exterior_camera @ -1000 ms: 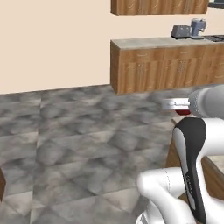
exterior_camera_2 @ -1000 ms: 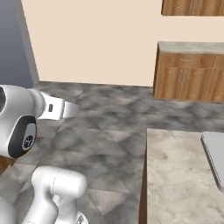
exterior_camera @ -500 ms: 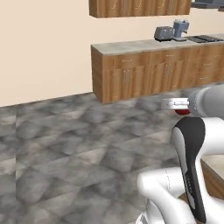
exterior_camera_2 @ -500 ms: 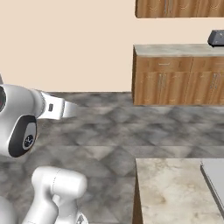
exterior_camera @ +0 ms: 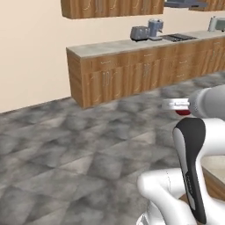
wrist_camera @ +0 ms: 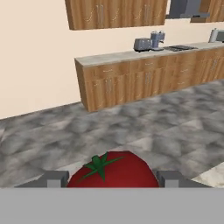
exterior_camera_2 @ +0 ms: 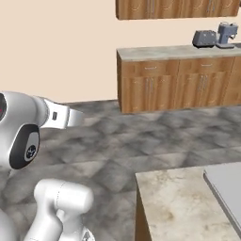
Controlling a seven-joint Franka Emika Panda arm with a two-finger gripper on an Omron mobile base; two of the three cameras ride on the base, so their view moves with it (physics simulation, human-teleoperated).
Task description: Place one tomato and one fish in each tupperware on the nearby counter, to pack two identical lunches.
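A red tomato [wrist_camera: 113,169] with a green stem sits between my two dark fingertips [wrist_camera: 54,178] in the hand view. My gripper [wrist_camera: 113,178] is shut on it. In the left base view the tomato [exterior_camera: 182,112] shows as a red patch under the white hand, held out over the floor. The counter [exterior_camera_2: 179,202], with its beige marbled top, lies at the lower right of the right base view. A corner of the counter [exterior_camera: 215,165] also shows past my arm in the left base view. The fish and the tupperware are out of view.
A flat grey panel [exterior_camera_2: 228,188] lies on the island top. Wooden base cabinets [exterior_camera: 145,74] run along the far wall, with a toaster [exterior_camera: 139,33] and a coffee machine [exterior_camera: 155,29] on top. Grey stone floor [exterior_camera: 79,145] stretches between.
The whole picture has slid left in both base views, so the base has moved and more of the far cabinets shows. The tomato stays in the gripper.
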